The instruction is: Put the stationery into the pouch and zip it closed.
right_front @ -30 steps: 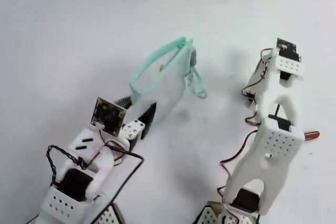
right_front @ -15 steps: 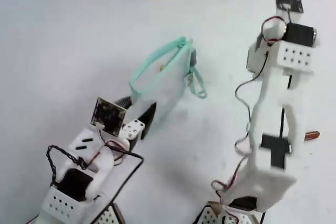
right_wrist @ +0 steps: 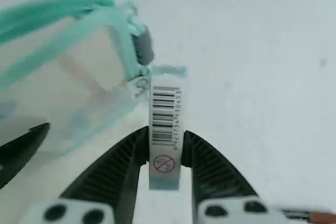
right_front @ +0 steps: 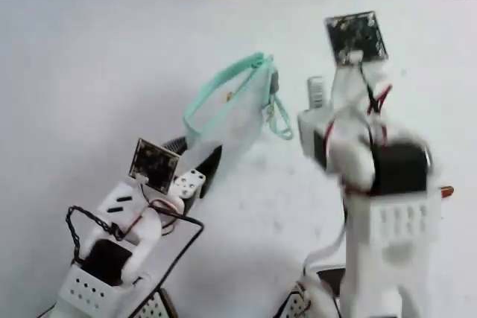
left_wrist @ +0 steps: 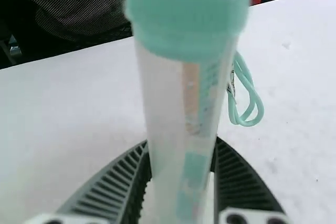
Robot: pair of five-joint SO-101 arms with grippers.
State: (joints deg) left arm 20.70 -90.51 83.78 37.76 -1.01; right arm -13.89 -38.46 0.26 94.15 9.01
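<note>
A clear pouch (right_front: 232, 113) with mint trim stands open on the table, a mint cord loop (right_front: 280, 124) hanging off its far end. My left gripper (right_front: 200, 167) is shut on the pouch's near end; in the left wrist view the pouch (left_wrist: 185, 103) rises between the black jaws of that gripper (left_wrist: 181, 161). My right gripper (right_wrist: 164, 142) is shut on a slim white barcoded stationery piece (right_wrist: 165, 124), held in the air just right of the pouch (right_wrist: 79, 85). From above, that piece (right_front: 316, 93) sticks out of the right gripper (right_front: 317, 113).
A brown-tipped pen or pencil end (right_front: 446, 191) lies on the white table (right_front: 97, 57) at the right, behind the right arm. One finger of the left gripper (right_wrist: 21, 150) shows in the right wrist view. Dark clutter lines the far table edge.
The right arm has swung from the table's right side up and leftward to beside the pouch, carrying the white piece. The left arm and pouch have stayed still.
</note>
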